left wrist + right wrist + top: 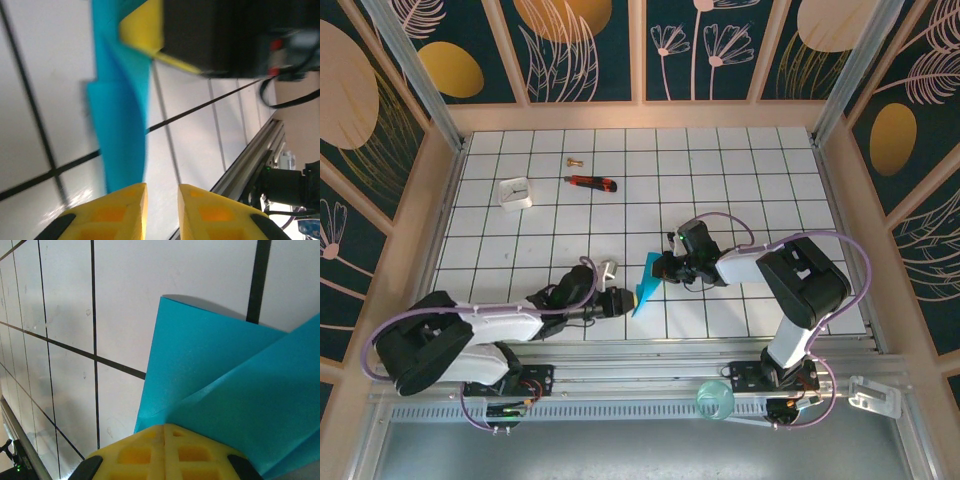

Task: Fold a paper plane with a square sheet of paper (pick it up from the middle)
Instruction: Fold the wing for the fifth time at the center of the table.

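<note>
Where the two arms meet near the front middle of the white, black-gridded tiled table (740, 190), the following items are recorded.

1. Thin teal-blue sheet of paper (646, 284), creased into a smaller pointed shape. It stands on edge between the two tools, its lower point towards the near rail. Whether that point touches the table cannot be told. The right wrist view shows one layer (225, 375) lying over another along a diagonal fold.

2. Right tool (663, 268), black body with yellow fingers. It is closed on the upper edge of the paper, and its two pads (145, 455) meet at a seam with the sheet running out from under them.

3. Left tool (620, 300), yellow fingers (125, 212). They stand a narrow gap apart with nothing between them, and the tool (162, 207) is just beside the lower part of the sheet (122, 130).

4. Small white square block (515, 192), far left of the table, well apart from the paper.

5. Red-and-black utility knife (591, 182), just right of the block.

6. Small brass-coloured piece (571, 160), beyond the knife; too small to identify.
</note>
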